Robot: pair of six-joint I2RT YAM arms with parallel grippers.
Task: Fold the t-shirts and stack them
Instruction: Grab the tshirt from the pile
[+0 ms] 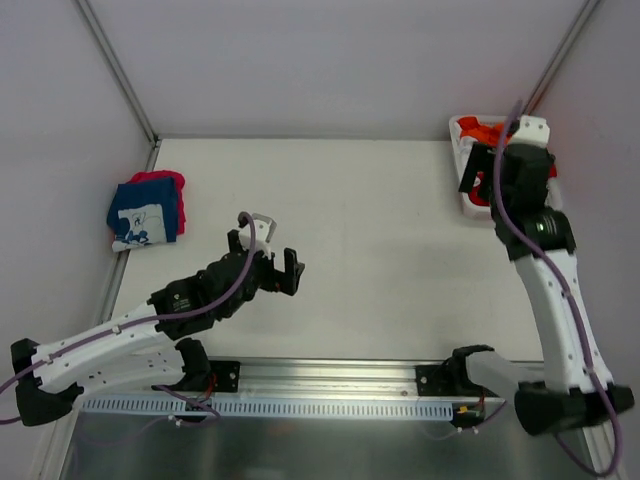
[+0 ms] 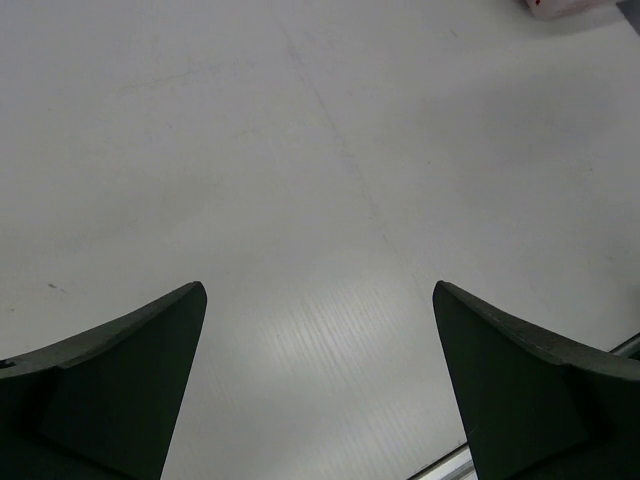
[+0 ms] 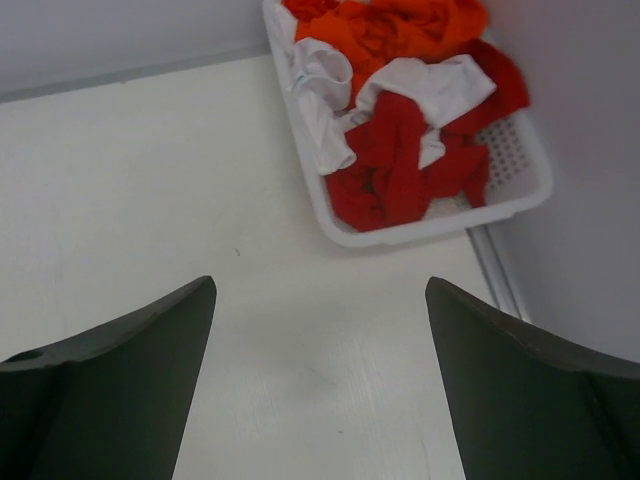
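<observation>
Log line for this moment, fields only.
left gripper: open, empty, over table | right gripper: open, empty, facing basket | folded: navy tee on pink-red tee, far left | basket: red tees, orange tees, white tees

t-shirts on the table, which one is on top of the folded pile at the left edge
The navy t-shirt with white print, lying on a pink-red t-shirt; the others are crumpled in the white basket.

Left gripper [image 2: 318, 290]: dark fingers [image 2: 120, 370] spread wide, table [image 2: 300, 150] showing between.
Table: white, faintly ribbed.
Top right corner: small white object [image 2: 565, 6], cropped, unidentifiable.
</observation>
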